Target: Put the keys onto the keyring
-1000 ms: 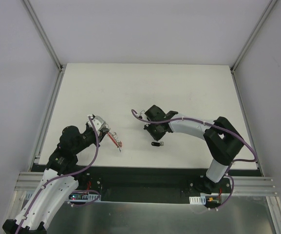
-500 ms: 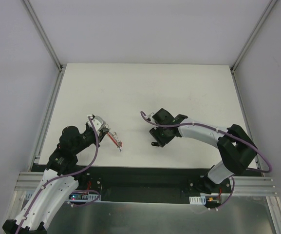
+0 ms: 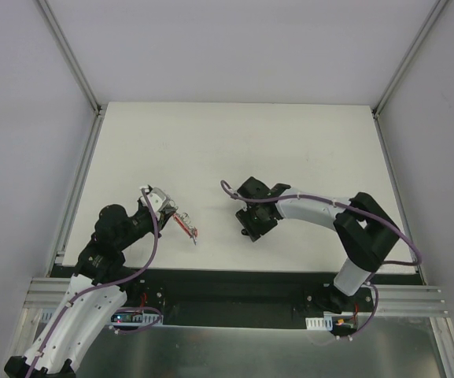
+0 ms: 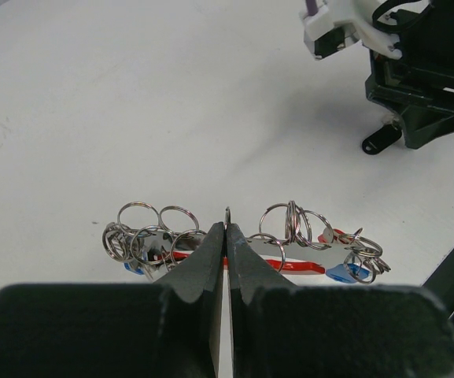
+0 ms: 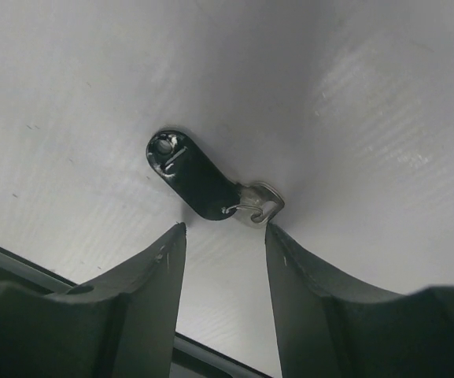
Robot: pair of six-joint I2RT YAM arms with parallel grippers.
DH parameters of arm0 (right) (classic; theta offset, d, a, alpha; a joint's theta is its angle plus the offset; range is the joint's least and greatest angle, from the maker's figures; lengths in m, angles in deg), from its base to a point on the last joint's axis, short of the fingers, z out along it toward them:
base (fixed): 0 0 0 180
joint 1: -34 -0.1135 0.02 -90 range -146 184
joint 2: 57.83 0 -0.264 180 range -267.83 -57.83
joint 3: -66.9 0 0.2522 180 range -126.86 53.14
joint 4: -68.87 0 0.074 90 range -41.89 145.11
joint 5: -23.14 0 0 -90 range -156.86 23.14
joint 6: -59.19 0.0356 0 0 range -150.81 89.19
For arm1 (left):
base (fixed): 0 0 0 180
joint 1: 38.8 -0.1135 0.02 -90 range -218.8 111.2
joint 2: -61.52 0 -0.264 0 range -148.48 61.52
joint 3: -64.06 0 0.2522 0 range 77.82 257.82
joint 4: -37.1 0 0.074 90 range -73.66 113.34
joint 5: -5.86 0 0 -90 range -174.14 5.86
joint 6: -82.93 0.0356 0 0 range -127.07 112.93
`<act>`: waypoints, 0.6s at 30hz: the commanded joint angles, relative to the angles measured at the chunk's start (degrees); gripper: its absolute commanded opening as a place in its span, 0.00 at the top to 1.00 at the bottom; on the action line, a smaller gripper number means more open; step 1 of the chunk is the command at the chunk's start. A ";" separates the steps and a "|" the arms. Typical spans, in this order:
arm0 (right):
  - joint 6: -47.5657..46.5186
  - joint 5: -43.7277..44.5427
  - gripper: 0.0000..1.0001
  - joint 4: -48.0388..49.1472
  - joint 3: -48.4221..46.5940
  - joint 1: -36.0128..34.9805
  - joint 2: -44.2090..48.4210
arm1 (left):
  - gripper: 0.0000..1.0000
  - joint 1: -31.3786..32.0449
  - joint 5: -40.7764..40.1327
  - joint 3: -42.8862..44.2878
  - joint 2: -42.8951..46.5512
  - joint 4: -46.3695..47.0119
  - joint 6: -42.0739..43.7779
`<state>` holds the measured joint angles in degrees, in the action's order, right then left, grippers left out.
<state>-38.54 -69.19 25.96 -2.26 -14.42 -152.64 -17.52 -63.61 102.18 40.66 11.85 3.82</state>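
White matte table (image 3: 234,142), rectangular, evenly lit, with faint scuffs on its surface. Pale grey walls (image 3: 22,118) on three sides. Two aluminium frame posts (image 3: 69,55) slant to the table's far corners. Black mounting strip (image 3: 242,285) along the near edge; brushed metal sheet (image 3: 234,350) beyond it, nearest the camera.

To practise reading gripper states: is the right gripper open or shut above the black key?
Open. In the right wrist view the right gripper has its fingers apart, the black key lying on the table just beyond them.

Left pincer (image 4: 227,230) pinched tight — right pincer (image 5: 223,231) spread apart, aimed downward.
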 commanded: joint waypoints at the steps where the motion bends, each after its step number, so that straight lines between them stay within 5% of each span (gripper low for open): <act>1: 4.82 -7.60 0.53 6.47 -9.00 -2.99 -6.35 | 1.00 -0.18 0.73 1.48 1.17 3.14 -0.96; 6: 3.08 -4.28 0.53 3.93 -15.35 -3.08 -8.38 | 1.00 -0.18 0.38 1.39 1.52 3.05 -0.88; 18: -24.17 -14.02 0.53 -6.18 -20.88 0.96 -8.29 | 1.00 -0.18 0.03 1.30 1.79 3.14 -0.88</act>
<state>-52.42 -78.61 24.52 -18.39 -14.12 -161.69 -17.52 -63.63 102.18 41.84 11.85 3.82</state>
